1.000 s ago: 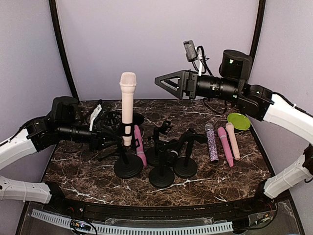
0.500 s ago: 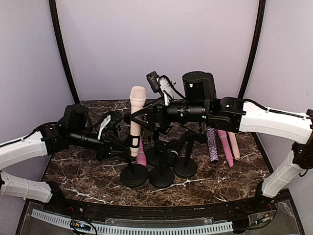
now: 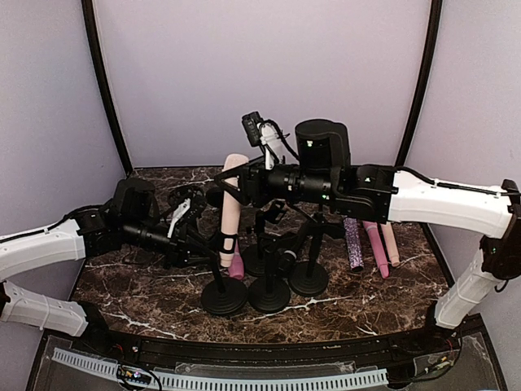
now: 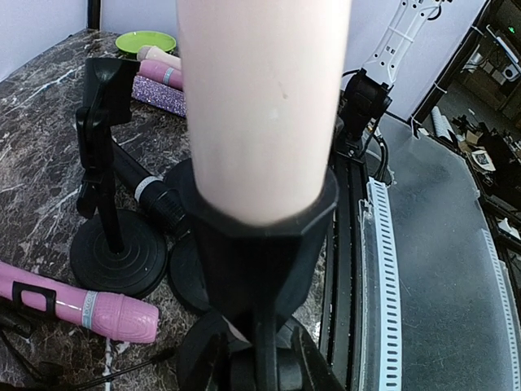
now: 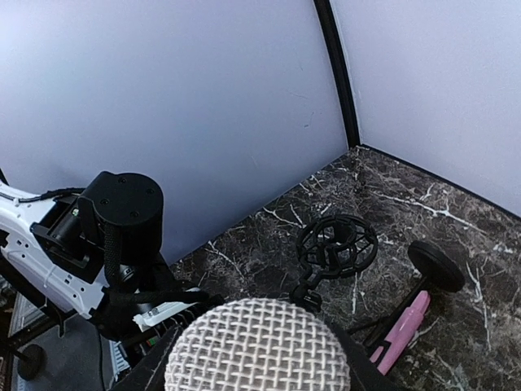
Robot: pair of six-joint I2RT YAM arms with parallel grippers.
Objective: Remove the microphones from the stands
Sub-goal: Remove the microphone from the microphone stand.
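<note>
Marble tabletop [image 3: 383, 293]: beige microphone [image 3: 231, 204] sits tilted in clip of front-left stand [image 3: 224, 297]. L gripper [image 4: 254, 368] pinches stand stem below clip. R gripper [image 3: 230, 175] jaws flank mesh head; firm pinch cannot be told. Mic prob. rigid, light, smooth-barrelled; hold just below head.

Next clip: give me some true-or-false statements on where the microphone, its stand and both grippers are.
1. The beige microphone sits in the clip of its stand. True.
2. The left gripper holds the microphone's head. False: it clamps the stand's stem below the clip; the right gripper is at the head.
3. A glittery purple microphone lies on the table beside two others. True.
4. A pink microphone stands upright in a stand. False: the pink microphone by the stand lies flat.
</note>
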